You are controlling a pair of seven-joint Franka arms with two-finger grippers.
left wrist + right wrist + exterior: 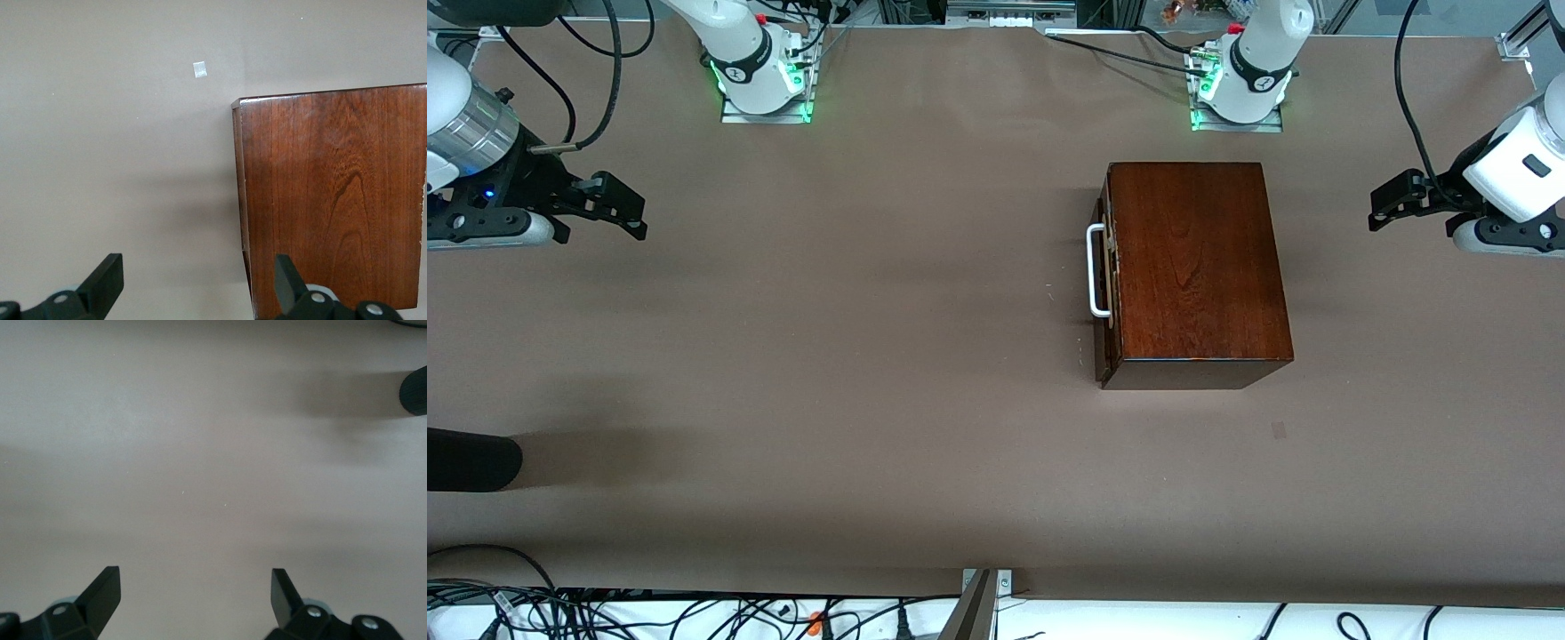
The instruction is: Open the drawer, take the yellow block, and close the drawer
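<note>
A wide stretch of bare brown surface [854,356] lies between the wooden box [1196,267] and the right arm's end. The box sits toward the left arm's end, its drawer [1108,276] closed, white handle [1096,270] facing the right arm's end, long axis running toward the front camera. Both arms wait at the surface's ends: left claw [1385,203] spread, right claw [624,206] spread.

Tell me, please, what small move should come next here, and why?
Probably bring the right end effector, open over bare table, toward the white handle: the drawer looks shut, no yellow block shows, and the handle faces the right arm's end. The left end effector waits open beside the box.
</note>
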